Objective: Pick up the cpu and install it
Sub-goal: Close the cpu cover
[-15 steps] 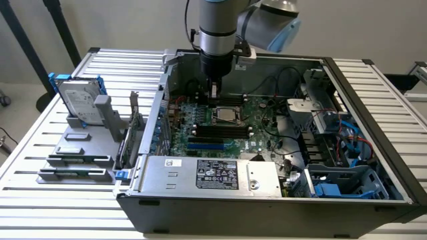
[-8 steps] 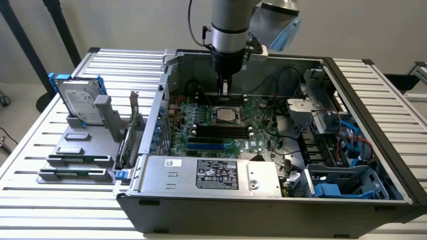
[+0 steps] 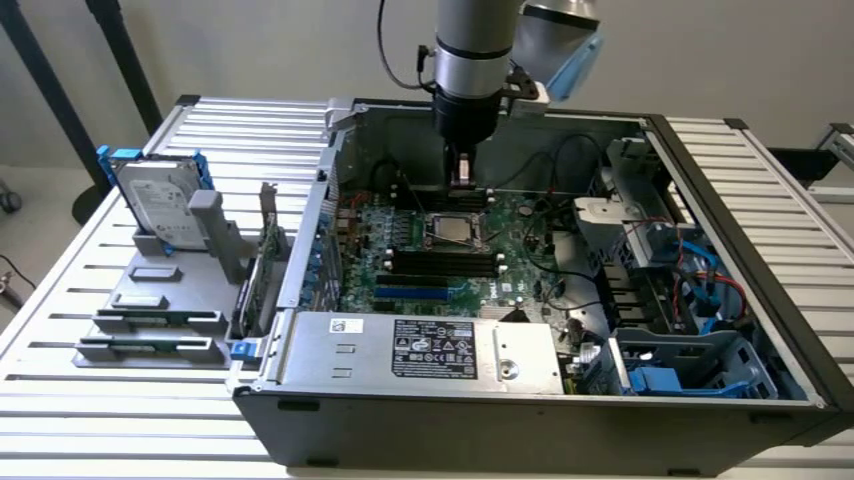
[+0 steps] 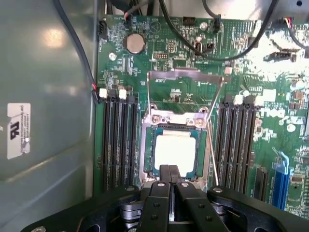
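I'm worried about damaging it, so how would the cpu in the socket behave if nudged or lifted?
The cpu looks thin and flat with a metal top, so probably stiff, light and unlikely to roll. Its smooth, bright lid may be slippery to pinch. Lying flat inside the socket, it likely resists sideways nudges.

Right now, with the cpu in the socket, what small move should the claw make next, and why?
Probably a short straight lift. The cpu lies flat in the socket, the claw hangs shut just over its edge holding nothing, and the hinged frame stands raised close by, so going sideways could catch it.
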You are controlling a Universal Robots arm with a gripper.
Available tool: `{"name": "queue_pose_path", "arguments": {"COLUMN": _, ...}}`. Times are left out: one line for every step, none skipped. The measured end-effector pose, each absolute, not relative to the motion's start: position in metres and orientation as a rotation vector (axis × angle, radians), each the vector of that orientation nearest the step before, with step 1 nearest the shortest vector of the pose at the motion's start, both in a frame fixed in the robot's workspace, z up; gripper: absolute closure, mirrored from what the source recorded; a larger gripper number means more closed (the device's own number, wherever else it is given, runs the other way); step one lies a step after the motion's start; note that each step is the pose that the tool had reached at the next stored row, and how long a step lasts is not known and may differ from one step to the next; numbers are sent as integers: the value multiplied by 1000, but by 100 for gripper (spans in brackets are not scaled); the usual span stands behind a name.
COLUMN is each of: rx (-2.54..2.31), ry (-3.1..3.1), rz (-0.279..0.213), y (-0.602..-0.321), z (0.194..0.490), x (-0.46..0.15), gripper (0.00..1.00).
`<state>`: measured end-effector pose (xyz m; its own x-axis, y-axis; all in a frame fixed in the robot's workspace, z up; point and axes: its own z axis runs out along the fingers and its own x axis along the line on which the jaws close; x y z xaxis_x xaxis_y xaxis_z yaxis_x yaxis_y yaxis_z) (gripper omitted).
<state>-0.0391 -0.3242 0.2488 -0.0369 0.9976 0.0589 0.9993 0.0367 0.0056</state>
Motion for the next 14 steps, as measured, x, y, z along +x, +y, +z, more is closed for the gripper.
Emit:
{"name": "queue_pose_path", "arguments": {"rx": -2149, "ry": -2236, "rz": -70, "y": -324, "z": 250, "x": -36, "gripper": 89}}
{"name": "queue_pose_path", "arguments": {"rx": -2146, "ry": -2238, "rz": -70, "y": -324, "z": 251, "x": -33, "gripper": 89}}
{"name": "queue_pose_path", "arguments": {"rx": -2143, "ry": -2240, "rz": -71, "y": -324, "z": 252, "x": -29, "gripper": 89}}
{"name": "queue_pose_path", "arguments": {"rx": -2141, "ry": -2242, "rz": -71, "y": -324, "z": 253, "x": -25, "gripper": 89}}
{"name": "queue_pose_path", "arguments": {"rx": -2138, "ry": -2243, "rz": -71, "y": -324, "z": 254, "x": -21, "gripper": 89}}
{"name": "queue_pose_path", "arguments": {"rx": -2136, "ry": -2245, "rz": -71, "y": -324, "z": 255, "x": -16, "gripper": 89}}
{"name": "queue_pose_path", "arguments": {"rx": -2134, "ry": -2246, "rz": -71, "y": -324, "z": 256, "x": -12, "gripper": 89}}
{"name": "queue_pose_path", "arguments": {"rx": -2132, "ry": -2247, "rz": -71, "y": -324, "z": 256, "x": -7, "gripper": 89}}
{"name": "queue_pose_path", "arguments": {"rx": -2131, "ry": -2249, "rz": -71, "y": -324, "z": 257, "x": -3, "gripper": 89}}
{"name": "queue_pose_path", "arguments": {"rx": -2129, "ry": -2249, "rz": -71, "y": -324, "z": 257, "x": 2, "gripper": 89}}
{"name": "queue_pose_path", "arguments": {"rx": -2128, "ry": -2250, "rz": -71, "y": -324, "z": 258, "x": 6, "gripper": 89}}
{"name": "queue_pose_path", "arguments": {"rx": -2127, "ry": -2250, "rz": -71, "y": -324, "z": 258, "x": 11, "gripper": 89}}
{"name": "queue_pose_path", "arguments": {"rx": -2126, "ry": -2251, "rz": -71, "y": -324, "z": 258, "x": 15, "gripper": 89}}
{"name": "queue_pose_path", "arguments": {"rx": -2124, "ry": -2252, "rz": -71, "y": -324, "z": 259, "x": 20, "gripper": 89}}
